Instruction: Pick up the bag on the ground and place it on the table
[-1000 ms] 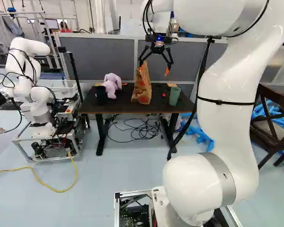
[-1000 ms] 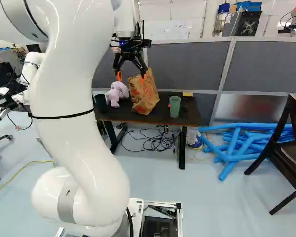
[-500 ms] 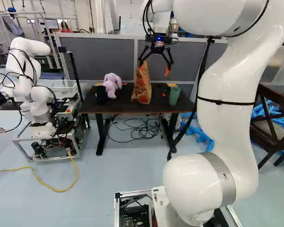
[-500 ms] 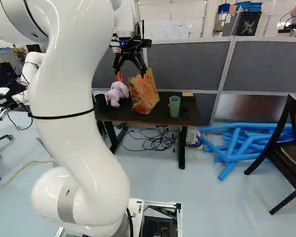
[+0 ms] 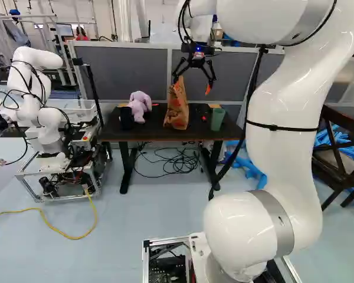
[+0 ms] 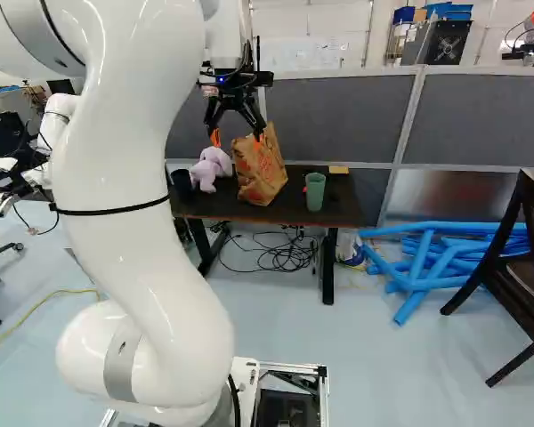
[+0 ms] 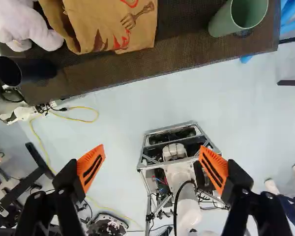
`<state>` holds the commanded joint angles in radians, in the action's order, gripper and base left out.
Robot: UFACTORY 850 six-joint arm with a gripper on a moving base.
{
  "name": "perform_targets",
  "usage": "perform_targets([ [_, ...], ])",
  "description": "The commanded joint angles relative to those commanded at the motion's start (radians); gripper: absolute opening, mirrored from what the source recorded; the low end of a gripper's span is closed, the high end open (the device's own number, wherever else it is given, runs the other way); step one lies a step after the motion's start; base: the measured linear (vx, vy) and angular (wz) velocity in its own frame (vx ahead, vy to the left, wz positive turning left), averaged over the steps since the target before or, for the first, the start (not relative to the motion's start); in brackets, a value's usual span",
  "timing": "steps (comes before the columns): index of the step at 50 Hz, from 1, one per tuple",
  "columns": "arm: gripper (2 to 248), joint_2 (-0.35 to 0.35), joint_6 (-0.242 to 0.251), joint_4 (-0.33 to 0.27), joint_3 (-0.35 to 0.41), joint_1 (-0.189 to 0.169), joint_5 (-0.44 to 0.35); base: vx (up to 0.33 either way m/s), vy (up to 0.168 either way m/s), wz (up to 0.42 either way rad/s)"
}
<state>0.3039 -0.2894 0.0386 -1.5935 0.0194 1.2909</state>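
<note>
One dark table (image 5: pixel 152 128) stands in front of gray partitions (image 6: pixel 338 111) on pale floor (image 5: pixel 153 218), holding a paper bag (image 5: pixel 176 109), top up, long axis near vertical, between plush toy (image 5: pixel 140 106) and green cup (image 5: pixel 217 119); the gripper (image 5: pixel 192 84) hangs, fingers spread.

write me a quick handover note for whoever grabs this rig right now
Gripper: open, nothing between its fingers; the wrist view shows the bag ahead of it.
Bag: on the table, between the plush toy and the green cup. The dark cup is on the plush toy's other side.
Done: bag is off the floor, on the table and out of the grip.
Left: no placing; probably just draw the arm back, carefully, as the fingers look close to the bag's top in both base views.
</note>
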Motion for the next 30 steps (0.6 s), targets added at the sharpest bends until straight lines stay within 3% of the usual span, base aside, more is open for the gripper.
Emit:
perform_targets([
  [30, 247, -0.034, 0.017, -0.002, 0.088, -0.001, -0.127, 0.000, 0.000, 0.000],
])
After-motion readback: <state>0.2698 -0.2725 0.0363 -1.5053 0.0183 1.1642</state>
